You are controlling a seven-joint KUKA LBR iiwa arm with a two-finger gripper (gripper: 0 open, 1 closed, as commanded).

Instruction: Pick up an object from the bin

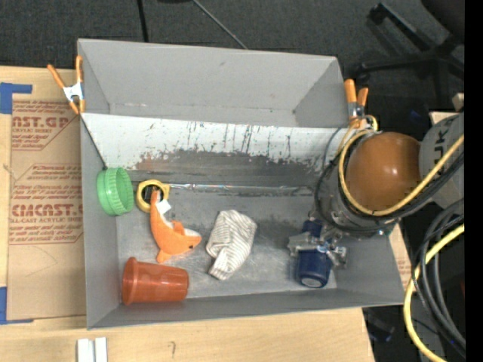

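Steel-grey and low over the floor, the pincer (317, 248) sits at the right end of the bin (211, 81), directly above a small dark blue cylinder (312, 270) that lies near the front wall. The two look to be touching, but I cannot tell whether the pincer is wide, narrow or already gripping. Judging by this placing, the blue cylinder is the likely pick: it lies alone, well apart from the rest, leaving room to close on it.

Further left lies a crumpled striped cloth (230, 243), then an orange fish toy (172, 236) with a yellow ring (149, 193) at its tail. A green lid (115, 191) leans by the left wall. A red-brown cup (155, 281) lies on its side at the front left, its inside hidden.
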